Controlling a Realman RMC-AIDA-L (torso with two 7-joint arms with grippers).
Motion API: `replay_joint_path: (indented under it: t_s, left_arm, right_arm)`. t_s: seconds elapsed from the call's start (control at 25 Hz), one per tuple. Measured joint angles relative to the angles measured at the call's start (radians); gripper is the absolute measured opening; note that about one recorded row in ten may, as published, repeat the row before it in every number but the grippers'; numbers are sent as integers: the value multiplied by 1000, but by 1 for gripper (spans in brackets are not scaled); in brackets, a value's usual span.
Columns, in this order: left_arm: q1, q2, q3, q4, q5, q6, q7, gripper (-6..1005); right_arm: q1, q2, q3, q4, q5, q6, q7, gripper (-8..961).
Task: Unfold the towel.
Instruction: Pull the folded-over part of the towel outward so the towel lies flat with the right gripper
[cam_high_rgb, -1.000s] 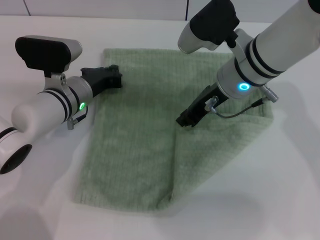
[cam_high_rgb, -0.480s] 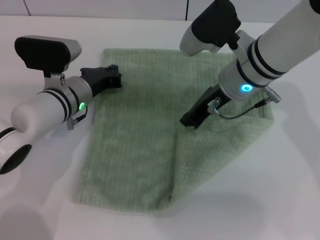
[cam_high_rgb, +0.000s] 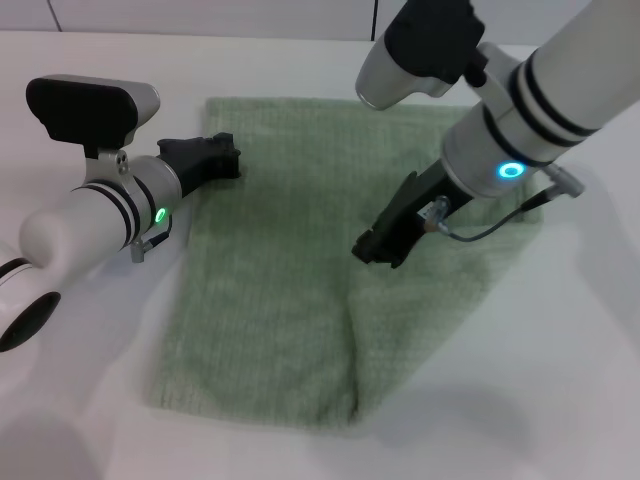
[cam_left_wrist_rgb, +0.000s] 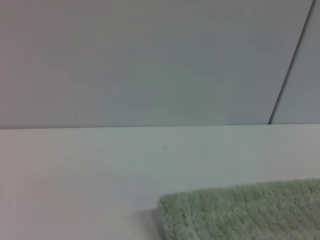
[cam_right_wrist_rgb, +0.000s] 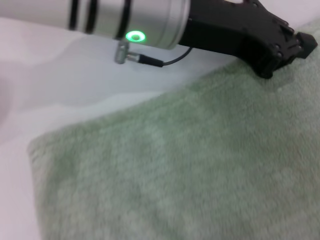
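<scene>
Head view: right hand (cam_high_rgb: 380, 246), apparently closed on the towel (cam_high_rgb: 270, 270) fold, is dragging it rightward, narrowing the flap. Left hand (cam_high_rgb: 215, 157), grip unclear, is pinning the far corner.

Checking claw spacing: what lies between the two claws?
Only flat towel lies between left claw and right claw, per the head view.

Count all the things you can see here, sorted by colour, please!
Green: 1, the towel.
Black: 2, the left tool at the towel's edge and the right tool over the towel's middle.
White: 1, the table.
Total: 4.
</scene>
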Motion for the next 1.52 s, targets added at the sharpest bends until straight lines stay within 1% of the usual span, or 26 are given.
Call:
replay_joint_path:
  t_s: [0.08,0.4,0.52,0.56,0.6,0.76,1.12,1.2,1.36,1.52]
  left_arm:
    - [0,0,0,0,0,0,0,74]
    - [6,2,0,-13,0,0,0,77]
    - [6,2,0,-13,0,0,0,78]
    - [6,2,0,-13,0,0,0,78]
    - [6,2,0,-14,0,0,0,79]
    - [6,2,-1,-17,0,0,0,80]
    - [7,2,-1,-24,0,-2,0,83]
    - [8,2,-1,-24,0,-2,0,84]
    - [8,3,-1,-24,0,-3,0,86]
    - [8,3,-1,-24,0,-2,0,87]
  right_arm:
    - [-27,0,0,-88,-33,56,20,35]
    - [-109,-1,-7,-348,-84,271,22,33]
    - [-130,1,-34,-402,-101,328,19,34]
    - [-134,0,-58,-409,-101,355,22,34]
    - [-134,0,-58,-409,-101,355,22,34]
    - [-134,-2,-121,-389,-104,378,46,34]
    - [-109,-7,-186,-325,-160,396,124,34]
    - [-106,-10,-188,-329,-160,403,124,33]
    - [-94,-27,-181,-338,-108,412,112,33]
    - [-76,-33,-194,-348,-66,414,86,33]
